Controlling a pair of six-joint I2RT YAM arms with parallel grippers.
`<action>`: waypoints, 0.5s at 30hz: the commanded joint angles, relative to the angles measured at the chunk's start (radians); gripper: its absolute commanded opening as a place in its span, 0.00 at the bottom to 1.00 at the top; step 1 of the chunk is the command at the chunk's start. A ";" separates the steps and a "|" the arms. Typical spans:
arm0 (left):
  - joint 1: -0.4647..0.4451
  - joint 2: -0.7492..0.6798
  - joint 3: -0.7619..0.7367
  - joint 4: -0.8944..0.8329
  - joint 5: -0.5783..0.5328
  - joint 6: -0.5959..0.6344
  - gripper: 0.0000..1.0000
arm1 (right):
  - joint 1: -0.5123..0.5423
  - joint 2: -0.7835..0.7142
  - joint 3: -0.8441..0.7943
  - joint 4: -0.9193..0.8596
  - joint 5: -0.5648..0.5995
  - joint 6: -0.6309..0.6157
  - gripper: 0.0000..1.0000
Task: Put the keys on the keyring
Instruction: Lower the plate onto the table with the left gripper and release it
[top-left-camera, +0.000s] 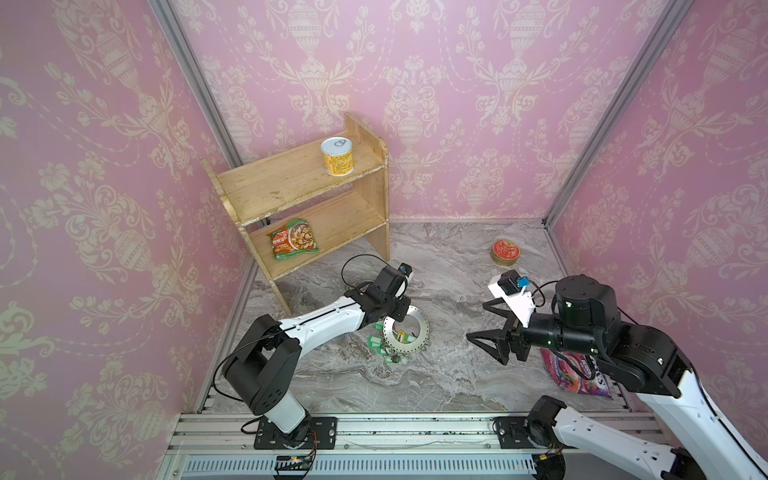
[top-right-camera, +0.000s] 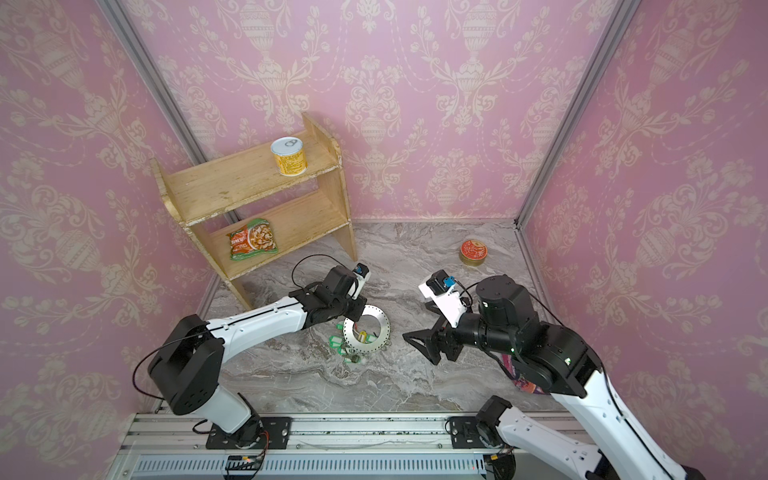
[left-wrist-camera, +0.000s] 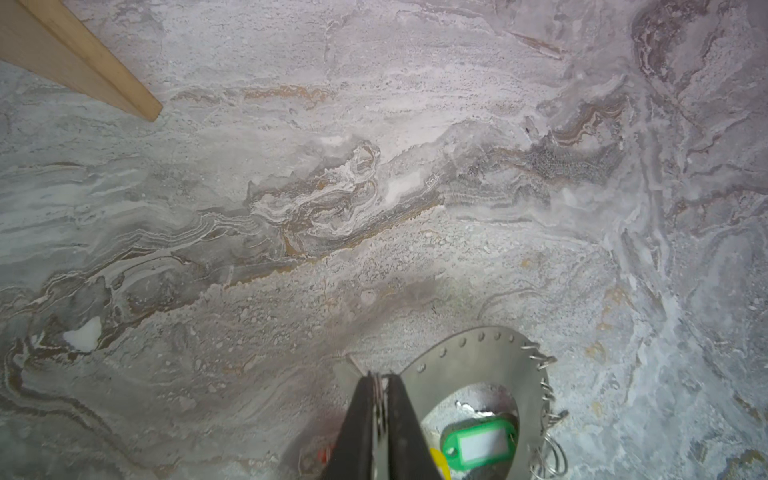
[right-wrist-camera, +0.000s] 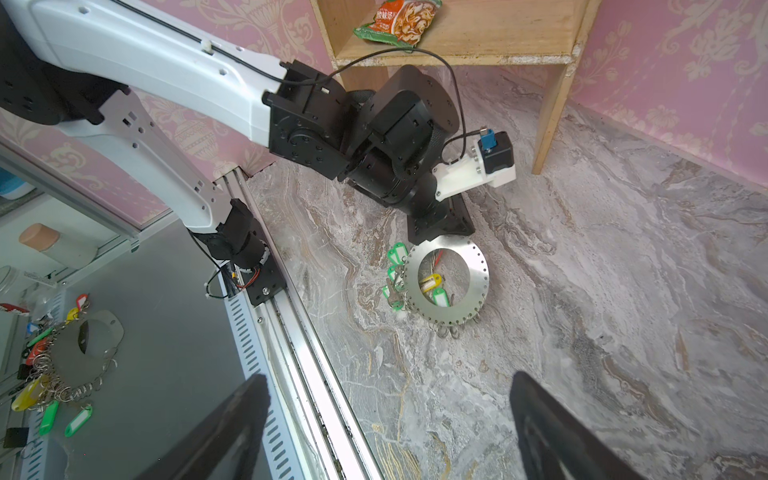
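Note:
The keyring (top-left-camera: 420, 323), a flat grey metal ring with wire loops on its rim, is held up off the marble floor in both top views (top-right-camera: 380, 321). My left gripper (top-left-camera: 397, 318) grips its far-left edge. In the left wrist view the black fingers (left-wrist-camera: 361, 419) stand almost together with the ring's rim (left-wrist-camera: 469, 361) pinched between them. Green-tagged keys (top-left-camera: 376, 340) hang at the ring's left side. A yellow tag (right-wrist-camera: 432, 280) and a green tag (left-wrist-camera: 480, 444) show through the hole. My right gripper (top-left-camera: 476, 320) hovers to the right of the ring, open and empty (right-wrist-camera: 388, 378).
A wooden shelf (top-left-camera: 303, 183) stands at the back left with a yellow can (top-left-camera: 336, 156) on top and a noodle packet (top-left-camera: 294, 239) below. A red-topped tin (top-left-camera: 505, 252) sits at the back right. A purple bag (top-left-camera: 573, 374) lies under the right arm.

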 joint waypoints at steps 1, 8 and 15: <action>0.013 0.031 0.078 -0.012 -0.016 0.018 0.54 | -0.007 -0.015 -0.017 0.019 0.022 0.020 0.93; 0.011 -0.125 -0.046 0.130 -0.020 -0.025 0.99 | -0.030 -0.035 -0.056 0.035 0.115 0.025 0.97; 0.009 -0.459 -0.319 0.201 -0.120 0.011 0.99 | -0.126 -0.037 -0.191 0.146 0.288 0.035 1.00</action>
